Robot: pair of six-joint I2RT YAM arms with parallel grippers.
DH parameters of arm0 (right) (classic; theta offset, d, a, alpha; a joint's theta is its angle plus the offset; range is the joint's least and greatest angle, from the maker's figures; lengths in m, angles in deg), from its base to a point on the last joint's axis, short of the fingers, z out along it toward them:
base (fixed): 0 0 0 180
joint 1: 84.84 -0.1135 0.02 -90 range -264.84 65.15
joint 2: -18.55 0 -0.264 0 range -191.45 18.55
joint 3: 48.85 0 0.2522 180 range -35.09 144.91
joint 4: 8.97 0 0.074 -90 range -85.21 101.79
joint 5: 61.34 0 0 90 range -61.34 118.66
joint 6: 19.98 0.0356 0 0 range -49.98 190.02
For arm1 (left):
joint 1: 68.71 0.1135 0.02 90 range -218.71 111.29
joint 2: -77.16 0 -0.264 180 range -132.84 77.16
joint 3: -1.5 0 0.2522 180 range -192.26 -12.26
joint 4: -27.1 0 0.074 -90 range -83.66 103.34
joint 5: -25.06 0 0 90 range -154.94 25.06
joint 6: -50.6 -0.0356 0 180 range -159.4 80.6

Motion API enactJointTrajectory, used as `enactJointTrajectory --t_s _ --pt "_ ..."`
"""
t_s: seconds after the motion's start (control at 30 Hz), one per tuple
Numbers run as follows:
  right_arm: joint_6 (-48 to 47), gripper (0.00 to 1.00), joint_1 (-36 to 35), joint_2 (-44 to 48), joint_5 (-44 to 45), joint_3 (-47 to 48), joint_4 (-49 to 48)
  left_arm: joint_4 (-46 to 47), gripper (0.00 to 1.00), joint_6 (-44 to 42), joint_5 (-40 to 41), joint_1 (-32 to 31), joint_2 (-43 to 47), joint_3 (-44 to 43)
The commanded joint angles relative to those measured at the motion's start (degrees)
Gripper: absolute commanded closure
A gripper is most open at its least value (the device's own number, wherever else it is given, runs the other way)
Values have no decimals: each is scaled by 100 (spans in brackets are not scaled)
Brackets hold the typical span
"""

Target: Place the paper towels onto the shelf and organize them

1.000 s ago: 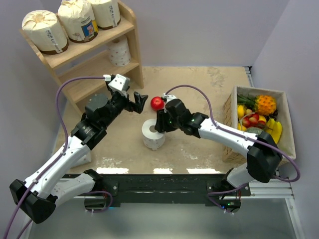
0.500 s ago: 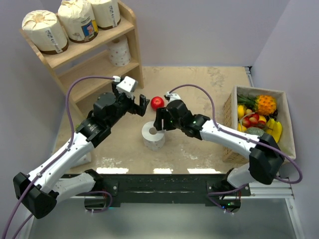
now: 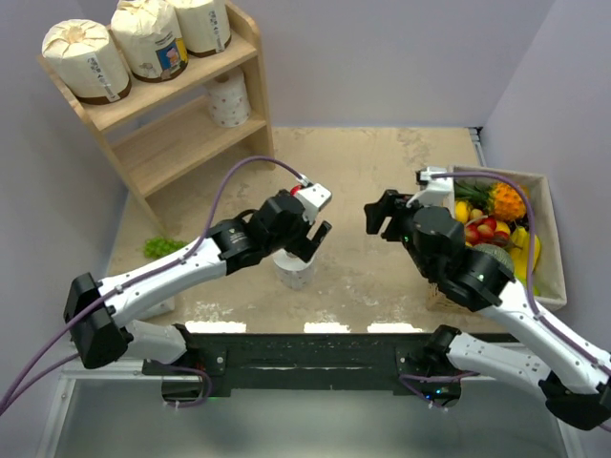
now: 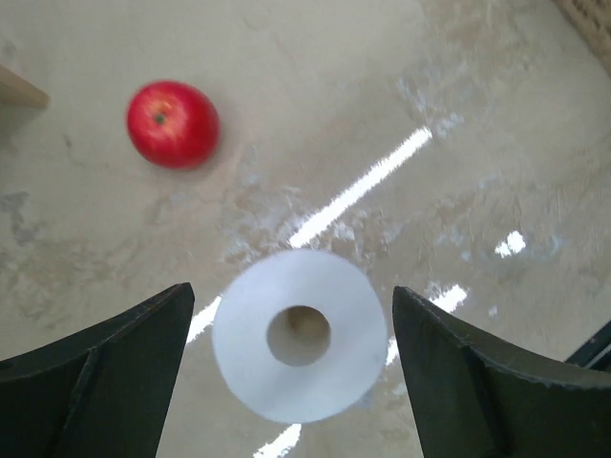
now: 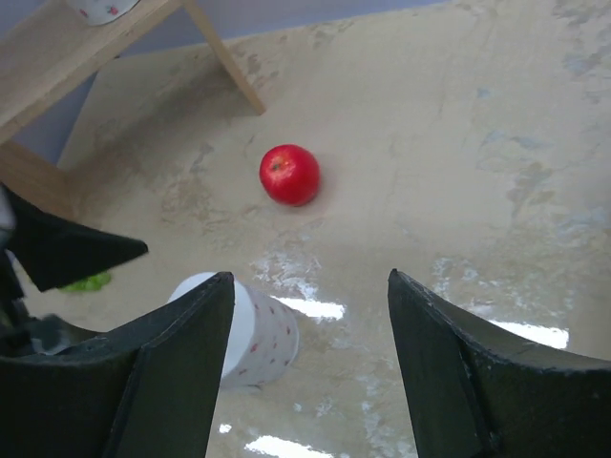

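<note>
A bare white dotted paper towel roll stands upright on the table. My left gripper hovers over it, open. In the left wrist view the roll shows its hollow core between the two spread fingers, with no contact. My right gripper is open and empty, off to the roll's right; its view shows the roll at lower left. The wooden shelf stands at the far left. Three wrapped cream rolls sit on its top tier and one bare white roll on the middle tier.
A red apple lies on the table just beyond the roll and also shows in the right wrist view. A box of fruit stands at the right edge. A small green item lies near the shelf's foot.
My left arm has swung right and now sits over the roll. My right arm has pulled back from the roll to the right.
</note>
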Motion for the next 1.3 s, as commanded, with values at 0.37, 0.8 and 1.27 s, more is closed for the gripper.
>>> enactJointTrajectory --t_s 0.37,0.8,1.27 --pt "-333 29 6 708 939 -3 535 -665 18 1011 -270 -499 -787 -168" --pt "-306 28 6 743 842 -134 430 -533 26 994 -200 -508 -1112 184" --pt "-332 28 6 857 728 -389 201 -725 58 765 203 -508 -1174 131"
